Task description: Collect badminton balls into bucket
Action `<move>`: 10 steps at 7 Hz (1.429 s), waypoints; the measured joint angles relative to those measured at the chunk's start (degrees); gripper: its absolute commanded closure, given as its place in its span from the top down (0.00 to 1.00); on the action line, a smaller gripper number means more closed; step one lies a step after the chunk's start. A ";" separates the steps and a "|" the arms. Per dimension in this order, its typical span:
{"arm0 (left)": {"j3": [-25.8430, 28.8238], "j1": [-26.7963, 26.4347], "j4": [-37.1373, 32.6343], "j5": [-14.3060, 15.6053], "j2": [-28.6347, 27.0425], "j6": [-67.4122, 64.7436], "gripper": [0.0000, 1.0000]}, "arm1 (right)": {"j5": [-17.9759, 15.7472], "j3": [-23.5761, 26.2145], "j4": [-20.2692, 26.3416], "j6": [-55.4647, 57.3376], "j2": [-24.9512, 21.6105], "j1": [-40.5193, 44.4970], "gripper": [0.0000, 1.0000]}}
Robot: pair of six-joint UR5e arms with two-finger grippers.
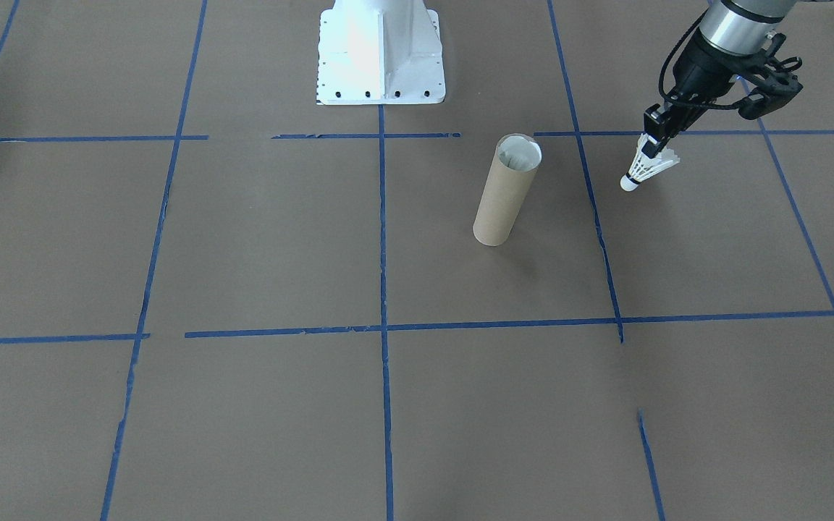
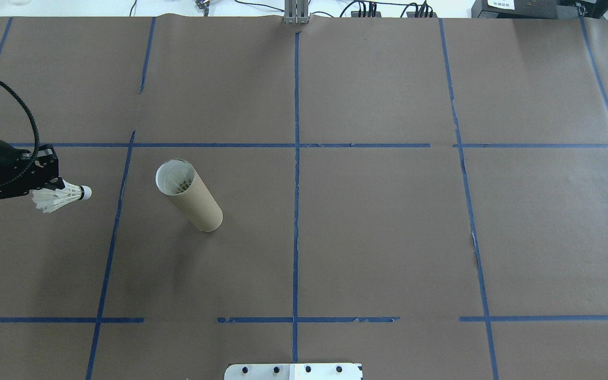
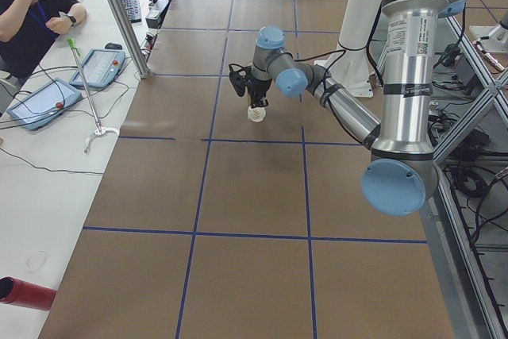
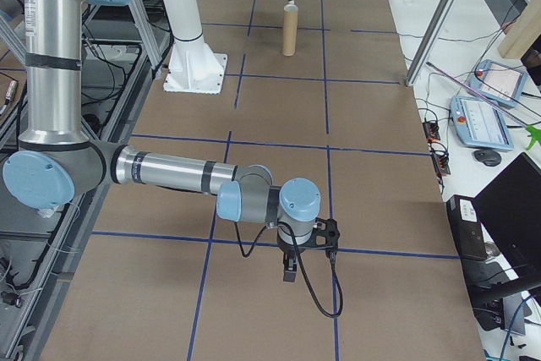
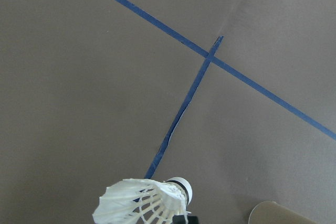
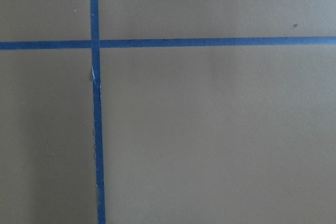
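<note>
A white badminton ball [image 1: 645,170] hangs above the table with my left gripper [image 1: 654,147] shut on its feather skirt, cork tip pointing down and toward the bucket. The overhead view shows this ball [image 2: 64,196] and the left gripper [image 2: 50,187] well left of the bucket [image 2: 190,198]. The bucket [image 1: 506,189] is a brown cardboard tube standing upright, and white feathers of another ball [image 2: 180,184] show inside it. In the left wrist view the held ball [image 5: 147,200] fills the lower edge beside the bucket's rim [image 5: 278,213]. My right gripper [image 4: 289,275] shows only in the exterior right view, low over bare paper; I cannot tell its state.
The white pedestal base [image 1: 381,54] stands at the robot's side of the table. Blue tape lines [image 2: 296,211] divide the brown paper. A person [image 3: 32,5] sits at a side table with tablets [image 3: 99,67] and a red cylinder [image 3: 24,293].
</note>
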 measured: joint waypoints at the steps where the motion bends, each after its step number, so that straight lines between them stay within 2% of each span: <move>1: -0.54 -0.26 15.71 0.27 -10.50 2.44 0.00 | 0.02 0.00 0.00 0.00 0.01 0.00 1.00; 2: -0.59 -0.29 30.70 0.47 -21.51 3.98 0.00 | 0.00 0.00 0.00 0.00 0.01 0.00 1.00; 3: -0.33 -0.19 41.80 0.48 -30.17 4.59 0.00 | -0.01 0.00 0.00 0.00 0.00 0.00 1.00; 4: 0.96 0.03 49.46 0.32 -36.99 4.78 0.00 | -0.02 0.00 0.00 0.00 0.00 0.00 1.00; 6: 8.29 1.15 55.54 0.15 -45.90 4.73 0.00 | 0.02 0.05 0.00 0.00 0.00 0.00 1.00; 10: 19.21 2.89 56.52 1.96 -50.47 4.63 0.00 | -0.02 0.09 0.00 0.00 0.00 0.00 1.00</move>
